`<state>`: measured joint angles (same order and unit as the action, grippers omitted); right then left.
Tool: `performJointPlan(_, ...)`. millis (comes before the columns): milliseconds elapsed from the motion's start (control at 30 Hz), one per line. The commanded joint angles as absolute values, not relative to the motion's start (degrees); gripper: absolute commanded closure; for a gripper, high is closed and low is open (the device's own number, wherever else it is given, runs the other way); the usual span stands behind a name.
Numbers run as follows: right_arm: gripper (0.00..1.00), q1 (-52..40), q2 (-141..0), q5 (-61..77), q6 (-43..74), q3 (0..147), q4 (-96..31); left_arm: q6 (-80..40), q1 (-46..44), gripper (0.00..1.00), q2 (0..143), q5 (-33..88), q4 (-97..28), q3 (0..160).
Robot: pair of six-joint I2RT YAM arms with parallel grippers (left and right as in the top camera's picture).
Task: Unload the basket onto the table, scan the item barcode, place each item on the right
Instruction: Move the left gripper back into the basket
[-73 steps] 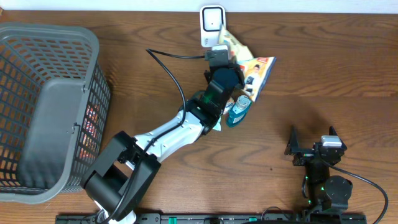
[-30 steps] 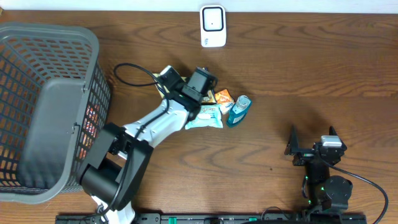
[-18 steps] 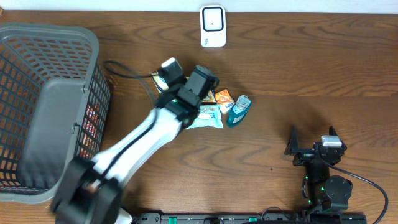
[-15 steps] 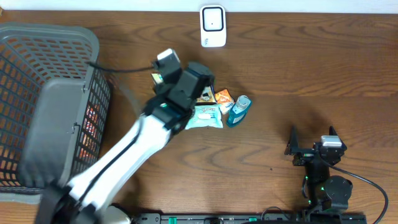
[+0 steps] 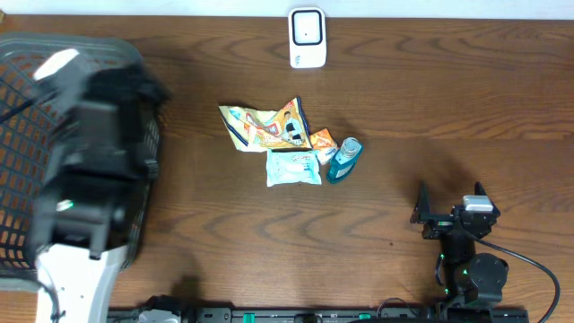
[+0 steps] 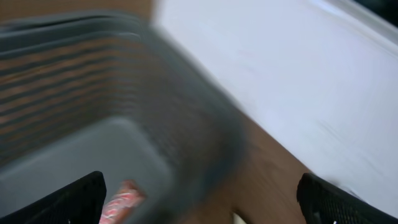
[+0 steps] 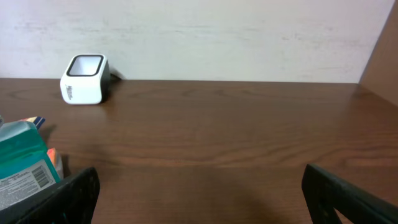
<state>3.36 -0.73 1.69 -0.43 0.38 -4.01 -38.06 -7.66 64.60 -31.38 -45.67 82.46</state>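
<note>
The white barcode scanner (image 5: 307, 38) stands at the table's far edge, also seen as the scanner (image 7: 85, 79) in the right wrist view. A colourful snack bag (image 5: 265, 126) lies flat mid-table beside a pale blue packet (image 5: 293, 168), a small orange pack (image 5: 323, 139) and a teal bottle (image 5: 344, 160). The bottle (image 7: 25, 168) shows a barcode label. My left arm (image 5: 90, 170), blurred, is over the grey basket (image 5: 27, 54); its gripper (image 6: 199, 211) is open and empty. My right gripper (image 5: 450, 193) rests open at the front right, holding nothing.
The basket fills the left part of the blurred left wrist view, with a red-and-white item (image 6: 121, 199) lying inside it. A white wall (image 7: 199, 31) rises behind the table's far edge.
My left gripper opened and left the snack bag on the table beside the other items, then the arm swung left to above the basket. The right arm has not moved.
</note>
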Motion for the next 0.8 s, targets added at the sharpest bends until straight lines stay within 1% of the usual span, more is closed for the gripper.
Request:
performJointPlan(0, 0.01, 3.05, -0.60, 1.63, 0.36, 0.32, -4.23, -49.80, 1.91, 0.02, 63.79, -28.23, -49.19, 83.26)
performJointPlan(167, 0.01, 3.05, -0.60, 1.63, 0.36, 0.32, -4.23, -66.26, 15.51, 0.02, 64.62, -21.63, -54.92, 82.61)
performJointPlan(300, 0.01, 3.05, -0.60, 1.63, 0.36, 0.32, -4.23, -78.83, 21.45, 0.02, 66.65, -19.22, -57.98, 81.49)
performJointPlan(433, 0.01, 3.05, -0.60, 1.63, 0.36, 0.32, -4.23, -85.60, 23.35, 0.02, 70.22, -17.91, -62.39, 81.47)
performJointPlan(567, 0.01, 3.05, -0.60, 1.63, 0.36, 0.32, -4.23, -96.49, 23.40, 0.02, 75.85, -15.18, -66.81, 81.47)
performJointPlan(767, 0.01, 3.05, -0.60, 1.63, 0.36, 0.32, -4.23, -102.26, 23.40, 0.02, 86.54, -8.19, -66.98, 81.47)
